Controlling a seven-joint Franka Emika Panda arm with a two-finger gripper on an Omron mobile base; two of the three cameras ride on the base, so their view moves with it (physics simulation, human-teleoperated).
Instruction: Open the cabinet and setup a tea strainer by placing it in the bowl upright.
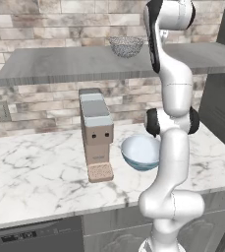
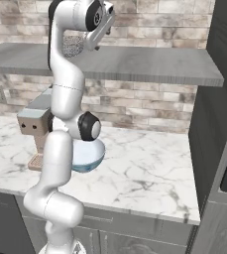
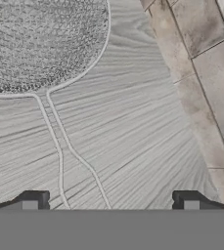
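Up high now, hovering over the grey shelf (image 1: 60, 64), looking straight down at the tea strainer (image 3: 40, 39). Strainer sitting upright on the shelf, near the brick wall (image 3: 201, 58), wire handle trailing back from the basket toward the claw. Gripper (image 3: 111, 200) spread as wide as it goes, nothing between the fingertips (image 3: 33, 199), nothing held. Handle wires running in just inside the left tip, not touched yet, as far as can be told.

From the left base view, the same strainer (image 1: 126, 46) perched on the shelf, beside the arm's upper link. Below the shelf, on the marble counter (image 1: 35, 167), the bowl (image 1: 141, 151) waiting, blue outside and pale inside, just right of the coffee machine (image 1: 96, 133) and partly behind the arm. Same bowl (image 2: 87, 155) peeking out from the arm in the right base view, well below the shelf.

Step in hand, by the look of it: lining up for the pick. No cabinet door seen closed over the shelf, so the opening part looks done or not needed here. Next move calls for shifting over the basket rim or centring on the thin handle, dropping lower, then closing firmly. Slim wires, easy to miss or pinch crooked. After that, a lift clear of the shelf edge and a long way down to the bowl, keeping the basket mouth-up.
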